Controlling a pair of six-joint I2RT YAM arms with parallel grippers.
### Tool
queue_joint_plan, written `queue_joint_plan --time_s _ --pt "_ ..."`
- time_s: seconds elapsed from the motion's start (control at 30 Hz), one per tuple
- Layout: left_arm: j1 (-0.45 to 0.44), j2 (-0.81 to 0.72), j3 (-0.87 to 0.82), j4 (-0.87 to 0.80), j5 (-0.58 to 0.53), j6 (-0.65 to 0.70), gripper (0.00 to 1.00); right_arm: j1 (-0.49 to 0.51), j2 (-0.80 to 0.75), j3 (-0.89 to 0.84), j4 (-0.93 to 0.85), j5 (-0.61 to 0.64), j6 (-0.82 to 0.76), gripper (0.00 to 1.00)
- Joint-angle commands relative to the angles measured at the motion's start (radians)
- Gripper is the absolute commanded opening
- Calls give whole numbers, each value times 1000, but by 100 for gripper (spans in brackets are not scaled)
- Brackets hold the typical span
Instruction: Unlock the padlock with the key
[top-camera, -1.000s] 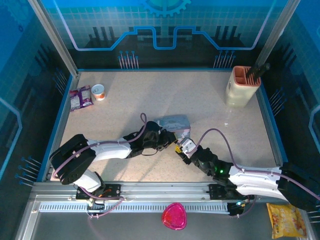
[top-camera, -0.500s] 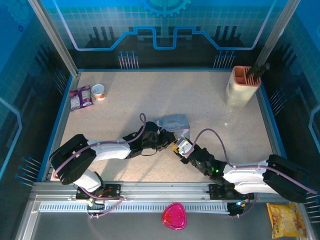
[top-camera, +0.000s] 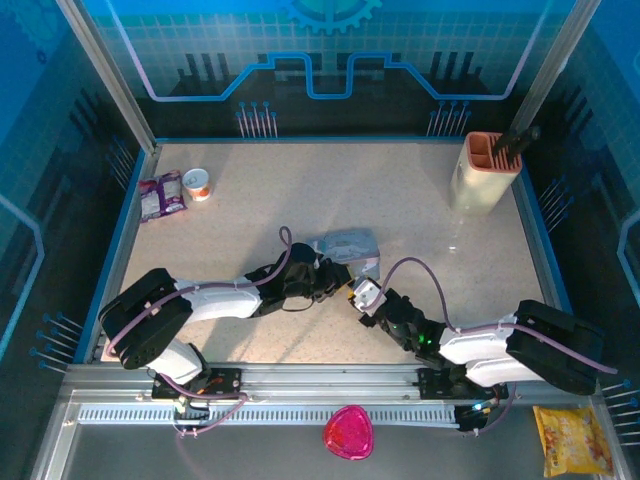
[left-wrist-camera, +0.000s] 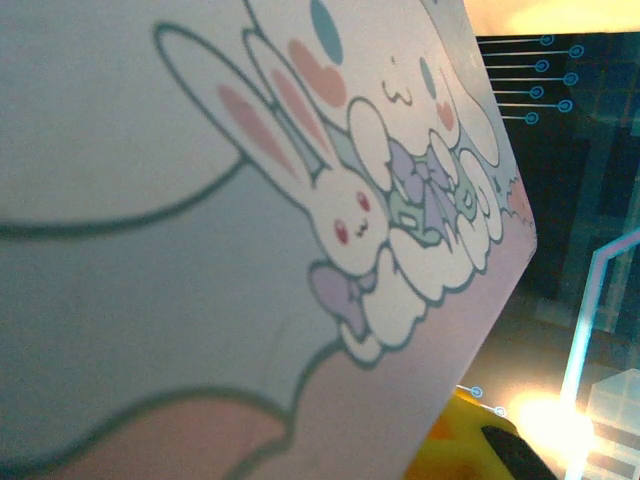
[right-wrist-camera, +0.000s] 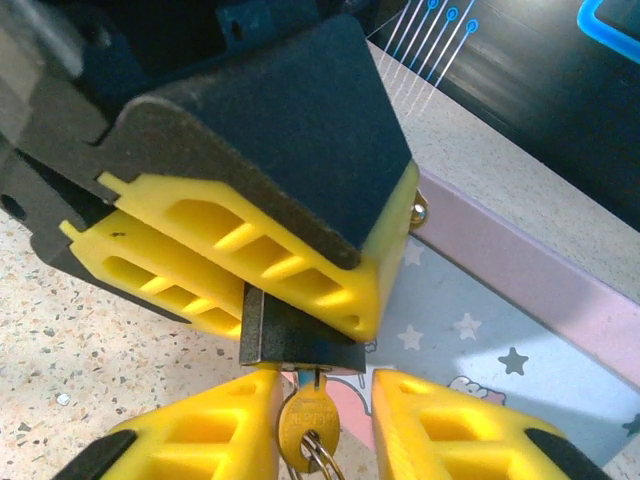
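The key (right-wrist-camera: 310, 422) in the padlock (right-wrist-camera: 292, 335) bears unreadable lettering.

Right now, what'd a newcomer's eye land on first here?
In the right wrist view, the small dark metal padlock is clamped in the left gripper's yellow jaws, a brass key stuck in its keyhole. The right gripper's jaws stand open either side of that key, beside the pale star-printed tin box.
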Motion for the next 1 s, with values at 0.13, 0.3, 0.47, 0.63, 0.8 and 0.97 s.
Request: queue_joint_plan --time_s 0.13,0.3,0.47,0.63,0.8,0.97 --pt "7 -30 -9 49 18 -8 0 8 5 5 32 32 32 21" --pt "7 -26 -12 46 15 -6 0 8 4 19 4 35 101 14" --pt "10 -11 -13 43 8 1 0 -1 -45 25 -89 -30 351 10" --pt "14 1 -17 32 -8 11 0 -7 -87 44 -220 -128 588 7" --pt "15 10 -3 20 -18 45 0 -28 -64 56 -251 -209 734 4" --pt "17 35 1 39 -15 53 1 -64 22 46 -162 -273 814 0"
